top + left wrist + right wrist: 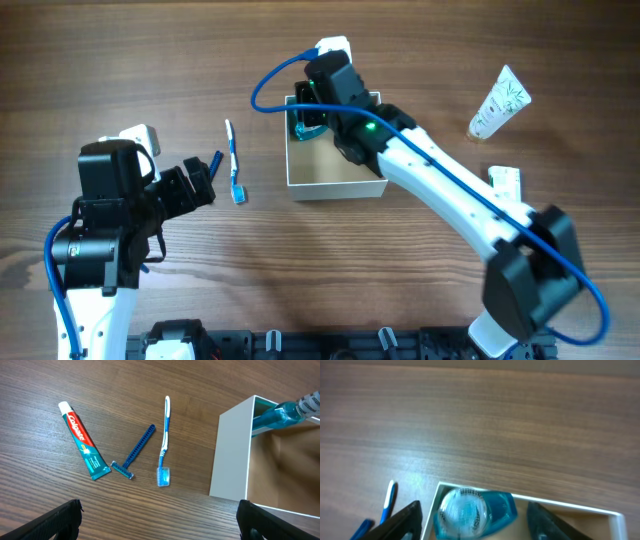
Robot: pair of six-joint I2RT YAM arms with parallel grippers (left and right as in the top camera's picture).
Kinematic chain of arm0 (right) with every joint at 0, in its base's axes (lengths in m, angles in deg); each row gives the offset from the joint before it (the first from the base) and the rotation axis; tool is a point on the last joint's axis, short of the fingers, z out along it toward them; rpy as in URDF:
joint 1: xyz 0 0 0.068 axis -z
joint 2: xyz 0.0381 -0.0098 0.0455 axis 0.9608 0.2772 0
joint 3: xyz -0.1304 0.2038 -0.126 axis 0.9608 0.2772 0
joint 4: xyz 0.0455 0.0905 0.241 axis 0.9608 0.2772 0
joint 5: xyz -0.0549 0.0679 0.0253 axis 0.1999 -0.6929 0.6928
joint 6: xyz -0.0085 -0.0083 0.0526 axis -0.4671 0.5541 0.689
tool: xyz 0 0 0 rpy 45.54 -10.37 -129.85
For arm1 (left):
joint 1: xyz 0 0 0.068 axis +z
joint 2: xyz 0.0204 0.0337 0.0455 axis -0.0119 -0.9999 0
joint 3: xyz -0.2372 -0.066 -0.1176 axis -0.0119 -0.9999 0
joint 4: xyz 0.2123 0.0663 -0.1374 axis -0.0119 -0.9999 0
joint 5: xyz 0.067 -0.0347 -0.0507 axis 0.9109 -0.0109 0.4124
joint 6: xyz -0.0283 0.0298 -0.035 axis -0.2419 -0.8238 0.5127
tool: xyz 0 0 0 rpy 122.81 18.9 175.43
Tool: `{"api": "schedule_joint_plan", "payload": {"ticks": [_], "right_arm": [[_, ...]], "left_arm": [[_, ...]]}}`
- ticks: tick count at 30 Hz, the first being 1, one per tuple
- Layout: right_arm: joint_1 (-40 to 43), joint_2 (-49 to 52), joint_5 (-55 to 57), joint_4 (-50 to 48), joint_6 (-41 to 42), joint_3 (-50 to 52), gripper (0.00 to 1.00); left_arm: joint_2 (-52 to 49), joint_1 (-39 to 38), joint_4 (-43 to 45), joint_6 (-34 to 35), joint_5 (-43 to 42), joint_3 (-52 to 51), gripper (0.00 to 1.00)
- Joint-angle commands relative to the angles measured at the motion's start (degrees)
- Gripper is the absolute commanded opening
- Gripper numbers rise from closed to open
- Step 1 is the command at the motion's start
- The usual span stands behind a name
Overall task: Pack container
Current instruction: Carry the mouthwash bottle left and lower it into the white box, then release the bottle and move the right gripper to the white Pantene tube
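Wood-grain table [320, 260], both arms in frame from above. The container [335, 188] sat near the table's middle, open side up, white walls, tan inside. The right gripper [308, 120] reached into its far left corner, over a blue bottle [303, 125]. A white-green tube [498, 102] lay well apart to the right. The toothbrush [234, 160] lay on the wood between the container and the left gripper [205, 175].

The left wrist view added what the overhead hid under the left arm: a toothpaste tube [82, 440], then a blue razor [136, 451], then the toothbrush [164, 435], side by side and not touching. The container [230, 455] stood to their right. The bottle [272, 414] stood upright inside it. The left gripper [159, 507] hung above the wood with its fingers [65, 520] wide apart, holding nothing.

The right wrist view looked down at a slant on the bottle [475, 512], blurred, its clear cap toward the camera, just inside the container [570, 507]. The right gripper [472, 507] straddled it with its fingers [545, 520] spread. A strip of gap showed on each side, so they were not clamped on it. The toothbrush [390, 500] tip showed at the lower left.
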Motion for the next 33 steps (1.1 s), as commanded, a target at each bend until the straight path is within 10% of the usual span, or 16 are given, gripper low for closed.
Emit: {"api": "schedule_joint_plan", "payload": {"ticks": [1,3,16,24,33], "right_arm": [[1.1,-8.2,-0.2,4.9,-1.8,-1.3,0.87],[2.5,-12.1,-0.5,10.2,-1.9,-1.3,0.99],[20.1,-27.6,-0.9,27.7,-10.3,-1.3,1.00],[44.7,-25.2,-18.4,31.3,-19.1,-3.8,0.99],[50.4,-14.4,-18.6,28.6,-27.2,-3.8,0.99]], "left_arm": [[0.0,0.4,0.2,0.5,-1.9,1.1,1.00],[0.0,0.4,0.2,0.5,-1.9,1.1,1.00],[0.0,0.4,0.2,0.5,-1.9,1.1,1.00],[0.0,0.4,0.2,0.5,-1.9,1.1,1.00],[0.0,0.4,0.2,0.5,-1.9,1.1,1.00]]}}
